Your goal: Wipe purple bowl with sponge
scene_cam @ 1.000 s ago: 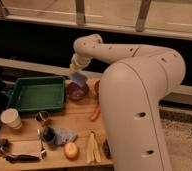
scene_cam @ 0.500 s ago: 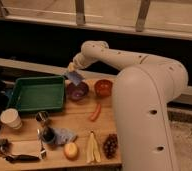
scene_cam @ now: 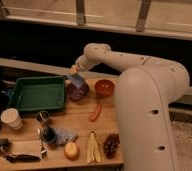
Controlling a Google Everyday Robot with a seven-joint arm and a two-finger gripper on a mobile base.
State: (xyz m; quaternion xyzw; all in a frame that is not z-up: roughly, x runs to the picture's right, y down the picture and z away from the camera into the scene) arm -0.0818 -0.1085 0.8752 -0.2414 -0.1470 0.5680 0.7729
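Wooden table [scene_cam: 84,131] carries the purple bowl [scene_cam: 79,93] near its far edge. Green tray [scene_cam: 37,95] lies at the bowl's 9 o'clock, orange bowl [scene_cam: 104,88] at 3 o'clock, red pepper [scene_cam: 95,112] at 5 o'clock. The gripper [scene_cam: 74,73] pinches the blue sponge [scene_cam: 77,80] at the bowl's 11 o'clock rim.

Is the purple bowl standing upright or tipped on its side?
Upright: the purple bowl rests on the table with its opening facing up. The gripper holds the sponge at its upper left rim.
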